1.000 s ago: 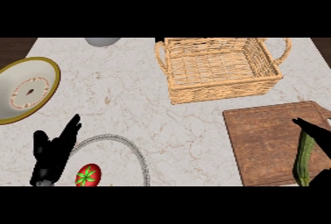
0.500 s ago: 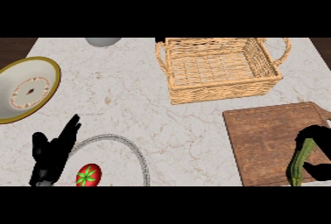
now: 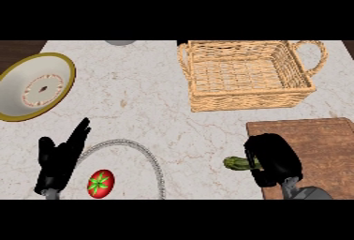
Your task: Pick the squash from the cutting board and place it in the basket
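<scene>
At the counter's left, the left hand (image 3: 61, 159) rests with fingers straight, beside a tomato (image 3: 100, 183). To the right, the right hand (image 3: 273, 159) curls around the squash (image 3: 240, 162), whose green end pokes leftward just off the cutting board (image 3: 325, 145). The basket (image 3: 242, 101) lies straight ahead of that hand, well apart.

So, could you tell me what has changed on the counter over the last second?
The right hand has closed round the squash and swung it leftward, so its end now pokes out past the cutting board's left edge. The left hand stays open beside the tomato; the basket and plate have not moved.
</scene>
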`<state>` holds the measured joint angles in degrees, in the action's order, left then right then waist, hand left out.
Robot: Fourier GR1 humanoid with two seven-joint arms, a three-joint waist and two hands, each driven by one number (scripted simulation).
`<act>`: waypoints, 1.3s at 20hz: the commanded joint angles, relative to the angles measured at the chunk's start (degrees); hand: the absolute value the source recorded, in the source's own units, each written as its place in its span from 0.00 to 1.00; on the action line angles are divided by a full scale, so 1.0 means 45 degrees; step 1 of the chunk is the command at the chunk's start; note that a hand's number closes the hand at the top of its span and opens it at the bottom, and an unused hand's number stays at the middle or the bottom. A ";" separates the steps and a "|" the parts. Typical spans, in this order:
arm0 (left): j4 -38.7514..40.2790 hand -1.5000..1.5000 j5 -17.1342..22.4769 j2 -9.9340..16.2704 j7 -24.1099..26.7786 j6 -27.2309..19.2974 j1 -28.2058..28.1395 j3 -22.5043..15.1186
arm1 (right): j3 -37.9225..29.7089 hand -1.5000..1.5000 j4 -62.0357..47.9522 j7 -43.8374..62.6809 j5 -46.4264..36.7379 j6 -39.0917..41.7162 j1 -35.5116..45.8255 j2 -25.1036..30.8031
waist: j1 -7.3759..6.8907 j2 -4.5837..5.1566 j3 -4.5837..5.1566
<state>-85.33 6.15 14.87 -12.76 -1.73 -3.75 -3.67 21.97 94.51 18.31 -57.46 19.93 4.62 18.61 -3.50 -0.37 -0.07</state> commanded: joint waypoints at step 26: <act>0.0957 0.50 -0.0083 -0.0267 -0.1045 -0.0158 -0.0501 0.0090 | 0.0674 1.00 0.2230 1.2431 0.1140 -0.6130 1.1135 -0.4130 | 0.0646 0.0039 0.0051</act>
<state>-85.61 6.15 14.72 -14.58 -1.90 -4.95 -2.60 30.48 106.02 63.74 -52.63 -9.61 46.54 0.44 -1.31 -0.75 -0.58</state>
